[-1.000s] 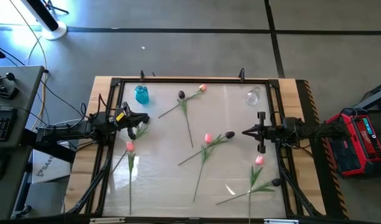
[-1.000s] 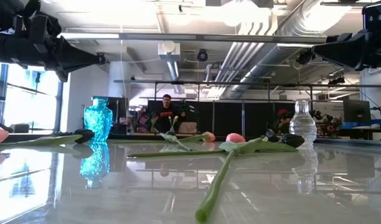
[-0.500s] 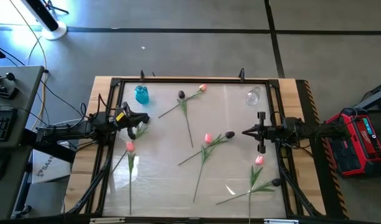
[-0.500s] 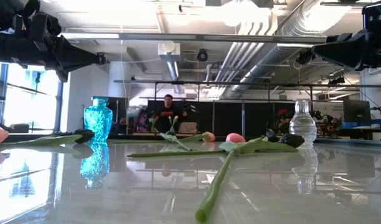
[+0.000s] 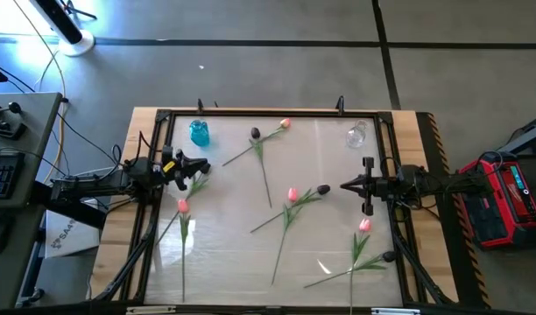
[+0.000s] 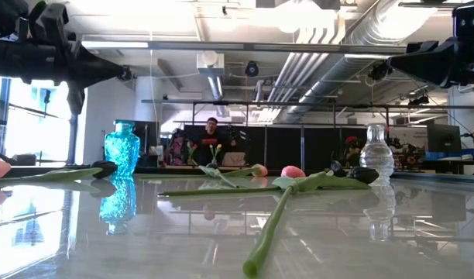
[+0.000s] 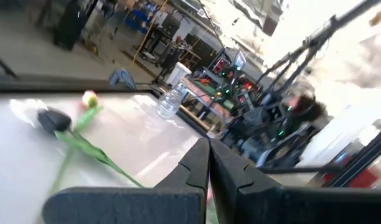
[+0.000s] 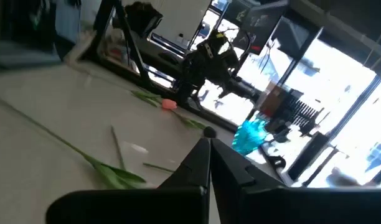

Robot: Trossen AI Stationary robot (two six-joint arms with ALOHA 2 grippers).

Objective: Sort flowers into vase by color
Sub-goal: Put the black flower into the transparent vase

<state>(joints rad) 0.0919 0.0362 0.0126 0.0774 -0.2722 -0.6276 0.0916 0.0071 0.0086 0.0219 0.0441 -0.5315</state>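
The left end effector hangs above the left side of the desk, its fingers pressed together with nothing between them. The right end effector hangs above the right side of the desk, fingers likewise pressed together and empty.

The flowers lie flat on the desk, none in a vase. A pink flower and a dark flower lie at the far middle, their stems crossing. A second pink flower and dark flower lie crossed at the centre. A third pink flower lies near the left edge, below the left end effector. A fourth pink flower and a dark flower lie at the near right.

A blue vase stands upright at the far left corner. A clear vase stands at the far right corner.

A person is visible in the room beyond the desk.
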